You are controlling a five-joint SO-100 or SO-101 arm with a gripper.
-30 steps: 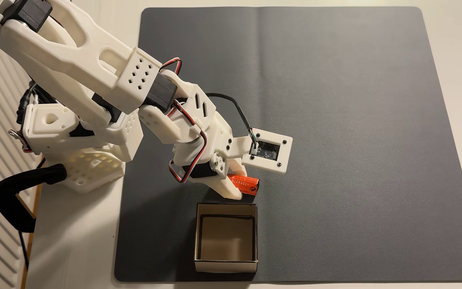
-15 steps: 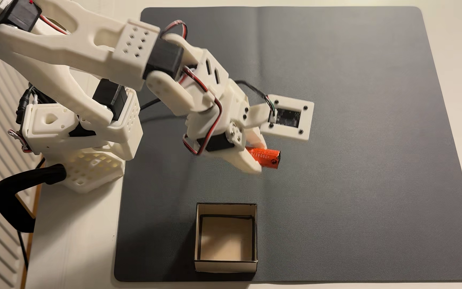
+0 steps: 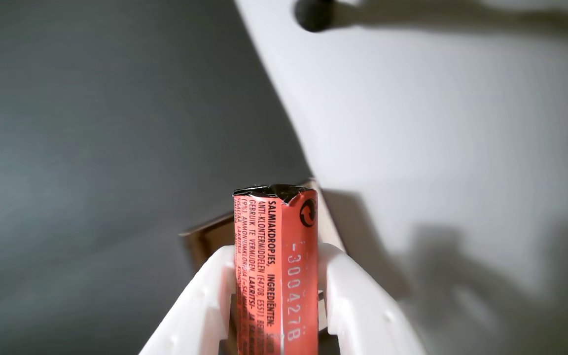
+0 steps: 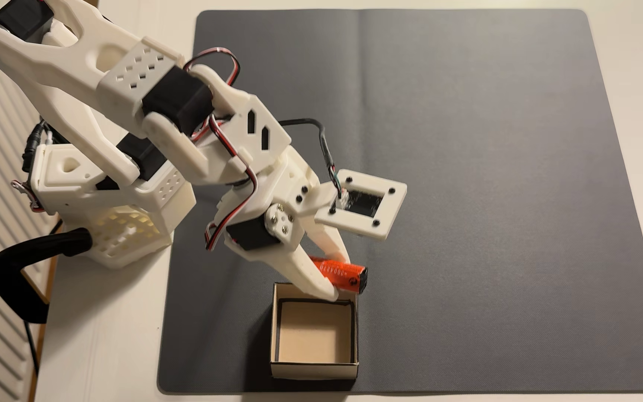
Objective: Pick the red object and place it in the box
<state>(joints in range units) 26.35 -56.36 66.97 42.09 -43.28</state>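
Observation:
The red object (image 4: 345, 275) is an orange-red cylinder with black print and black ends, clamped between my white fingers. My gripper (image 4: 337, 276) is shut on it and hovers at the far rim of the box (image 4: 314, 369), an open cardboard box, off-white outside and tan inside. In the wrist view the red object (image 3: 278, 266) stands upright between the fingers (image 3: 200, 305), gripper (image 3: 276, 266) nearly closed. Behind it a brown corner of the box (image 3: 205, 236) peeks out.
A dark grey mat (image 4: 505, 174) covers the table, with wide free room to the right. The arm's white base (image 4: 119, 201) stands at the mat's left edge, with a black clamp (image 4: 22, 270) and cables. In the wrist view the pale table (image 3: 437, 123) borders the mat.
The gripper, holding the red object, rose and swung away from the box half a second ago, then came back toward the box's far rim.

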